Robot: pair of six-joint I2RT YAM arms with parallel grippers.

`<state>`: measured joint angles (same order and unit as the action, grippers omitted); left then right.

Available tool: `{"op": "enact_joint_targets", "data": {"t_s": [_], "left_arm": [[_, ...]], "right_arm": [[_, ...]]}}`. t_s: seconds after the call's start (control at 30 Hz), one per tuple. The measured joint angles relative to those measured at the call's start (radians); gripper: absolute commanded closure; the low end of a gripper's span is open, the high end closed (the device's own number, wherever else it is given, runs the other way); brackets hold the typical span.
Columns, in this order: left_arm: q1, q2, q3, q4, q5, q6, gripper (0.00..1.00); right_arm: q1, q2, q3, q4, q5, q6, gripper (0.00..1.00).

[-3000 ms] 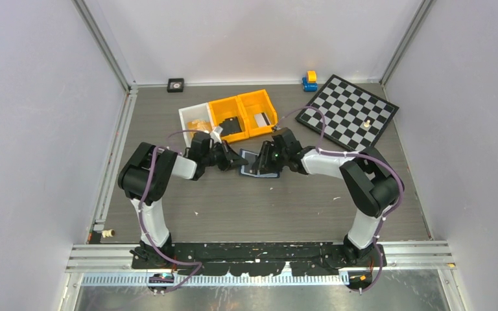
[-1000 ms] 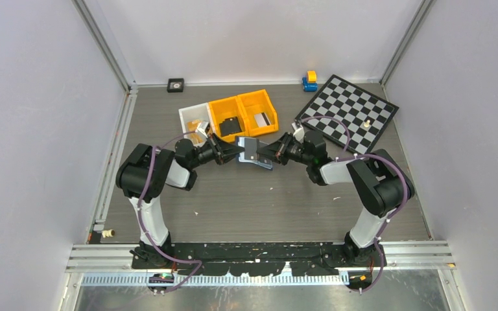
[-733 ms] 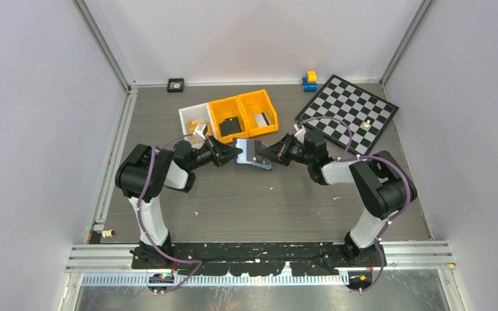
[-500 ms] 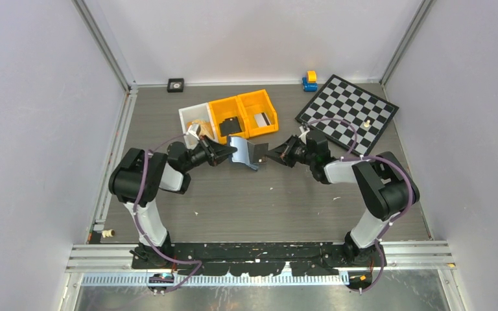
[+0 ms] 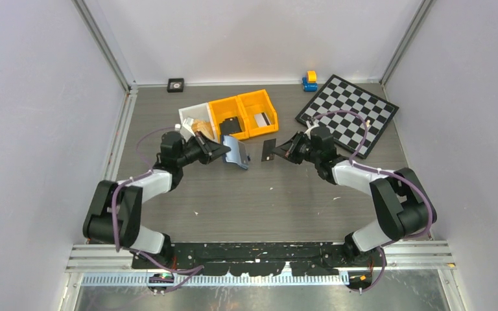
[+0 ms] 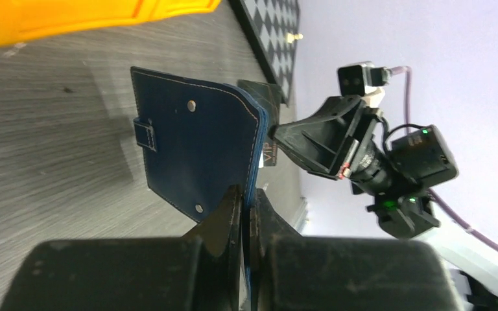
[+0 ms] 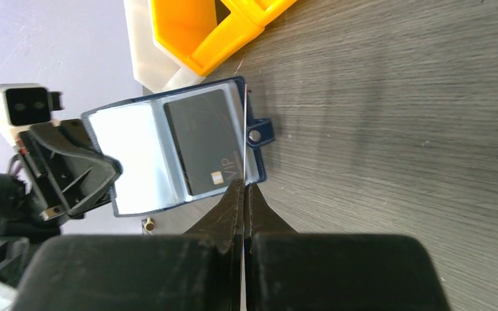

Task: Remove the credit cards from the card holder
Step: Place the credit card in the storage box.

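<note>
The navy card holder (image 5: 235, 150) hangs open above the table, and my left gripper (image 5: 222, 150) is shut on the edge of its upper panel (image 6: 194, 149). A short gap to its right, a dark grey credit card (image 5: 269, 150) lies flat in my shut right gripper (image 5: 279, 152). The left wrist view shows this card as a narrow strip (image 6: 270, 146). In the right wrist view it is a thin edge-on line (image 7: 244, 129) above the jaws (image 7: 244, 188). Another dark grey card (image 7: 201, 139) with a chip sits in the holder's lower, tab-side pocket.
Behind the holder stand two orange bins (image 5: 243, 111) and a white bin (image 5: 191, 116), with a black item (image 5: 232, 124) in one orange bin. A chessboard (image 5: 349, 111) lies at the back right. A small blue and yellow toy (image 5: 309, 80) sits by the back wall.
The two grippers have drawn apart. The dark card has slid out of the holder with my right gripper, and my left gripper has carried the holder left.
</note>
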<state>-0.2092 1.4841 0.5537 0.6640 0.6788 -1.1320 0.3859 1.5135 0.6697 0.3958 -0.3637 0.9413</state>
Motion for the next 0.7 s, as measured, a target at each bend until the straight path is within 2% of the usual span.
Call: {"op": "enact_joint_targets", "data": {"t_s": [0.17,0.33,0.43,0.7], "left_arm": [[-0.009,-0.132,0.051,-0.259,-0.103,0.174,1.00],[-0.035,-0.155,0.089,-0.414,-0.186,0.280,1.00],[-0.049,-0.135,0.104,-0.468,-0.208,0.315,1.00],[-0.095,0.035,0.177,-0.540,-0.220,0.365,1.00]], "right_arm": [[0.000,-0.015,0.011,-0.037,0.023,-0.043,1.00],[0.000,-0.015,0.018,-0.065,0.026,-0.066,1.00],[0.000,-0.015,0.021,-0.077,0.026,-0.075,0.99],[0.001,-0.015,0.023,-0.084,0.027,-0.079,0.99]]}}
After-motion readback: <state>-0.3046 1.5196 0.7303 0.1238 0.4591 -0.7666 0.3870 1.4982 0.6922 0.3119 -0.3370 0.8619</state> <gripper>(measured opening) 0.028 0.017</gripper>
